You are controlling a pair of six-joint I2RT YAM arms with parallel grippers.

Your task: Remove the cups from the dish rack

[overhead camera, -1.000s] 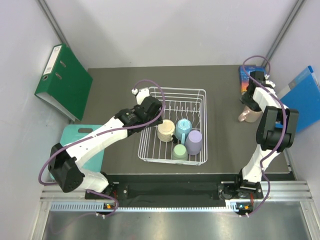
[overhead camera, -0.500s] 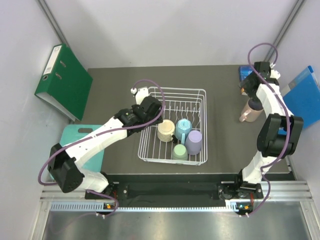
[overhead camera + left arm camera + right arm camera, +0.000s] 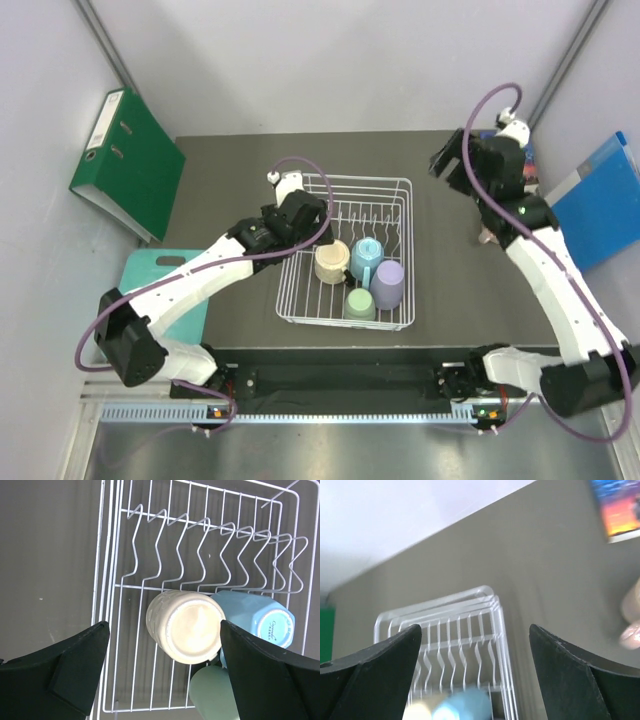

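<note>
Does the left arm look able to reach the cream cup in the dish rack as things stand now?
Probably yes. The open left gripper hangs above the cream cup, and nothing covers it. The light blue cup lies close beside it, so one finger may have little room there.

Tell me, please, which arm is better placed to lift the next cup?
Left: the left gripper hovers open directly over the cream cup in the dish rack, while the right gripper sits beyond the rack's far right corner.
</note>
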